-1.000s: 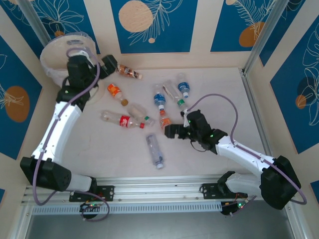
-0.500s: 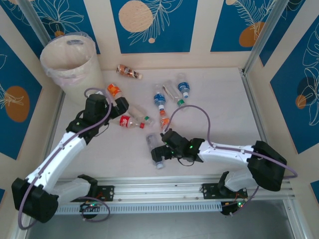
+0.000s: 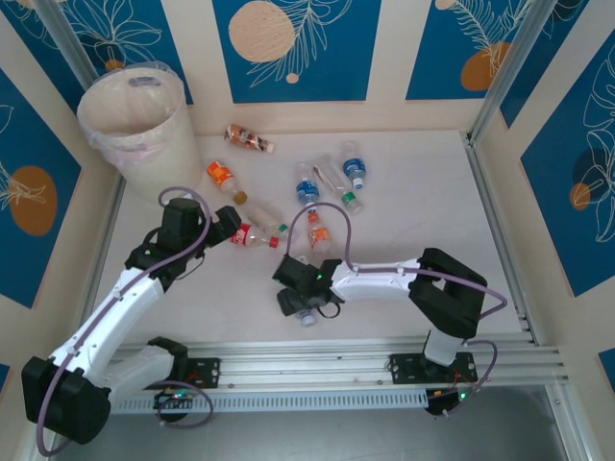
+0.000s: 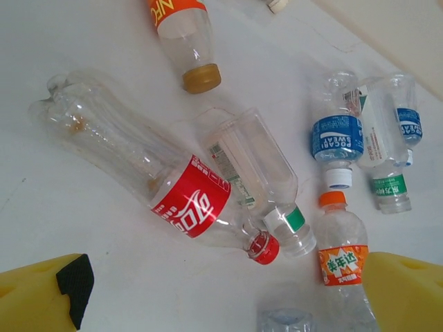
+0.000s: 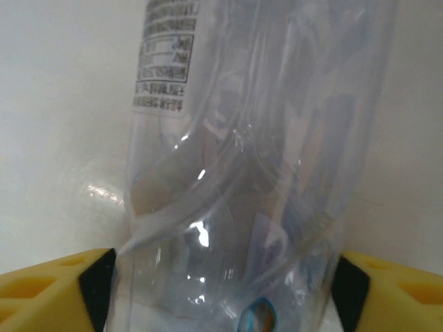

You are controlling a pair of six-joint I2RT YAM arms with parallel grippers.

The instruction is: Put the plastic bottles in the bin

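Observation:
Several plastic bottles lie scattered mid-table. My left gripper [image 3: 223, 223] [image 4: 228, 304] hangs open, nothing between its fingers, just short of the red cap of a red-labelled bottle [image 3: 245, 233] [image 4: 190, 200]. A clear bottle with a green band [image 4: 259, 176] lies against that one, and an orange-capped bottle [image 4: 340, 256] [image 3: 318, 233] is to its right. My right gripper [image 3: 301, 293] [image 5: 221, 283] is down over a clear crushed bottle [image 5: 235, 138] [image 3: 306, 315] that lies near the front. Its pads are on both sides of that bottle. The cream bin [image 3: 135, 115] stands at the far left corner.
Blue-labelled bottles [image 3: 307, 188] [image 3: 354, 168], a green-labelled one [image 3: 348, 197], an orange-labelled one [image 3: 222, 175] and a brownish one [image 3: 248, 139] lie farther back. Patterned walls close the table on three sides, and a metal rail [image 3: 307, 370] runs along the front.
My left arm has swung back from the bin down to the red-labelled bottle. My right gripper has moved left onto the clear crushed bottle and its jaws are closing in on it.

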